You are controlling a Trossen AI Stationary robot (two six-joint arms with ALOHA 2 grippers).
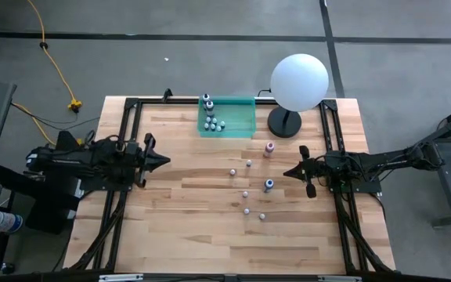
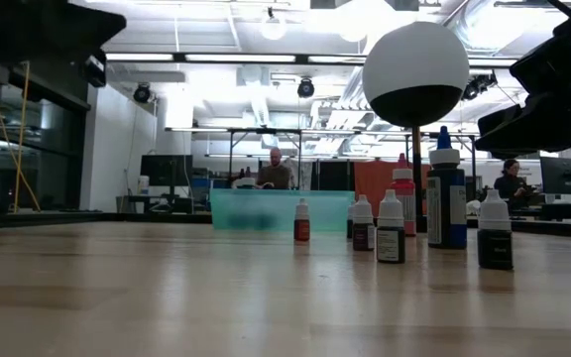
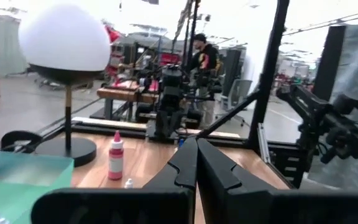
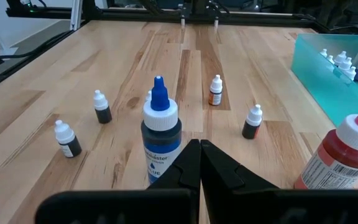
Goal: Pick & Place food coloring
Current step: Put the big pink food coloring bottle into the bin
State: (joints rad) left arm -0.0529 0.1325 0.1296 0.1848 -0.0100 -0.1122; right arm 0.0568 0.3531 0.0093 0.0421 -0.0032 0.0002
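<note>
pale wooden tabletop: right gripper waiting closed, empty; blue-capped dark plastic food-coloring bottle standing just ahead; opening needed next.

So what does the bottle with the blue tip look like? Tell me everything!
The blue food coloring bottle is small and plastic-looking, with a dark blue body, a white label with blue print, a white collar and a pointed blue tip. It stands upright and capped on the wooden table, with nothing touching it. It sits just ahead of the right gripper, whose fingers are shut and empty. A pink-red bottle stands off to one side, and tiny bottles dot the table beyond.
</note>
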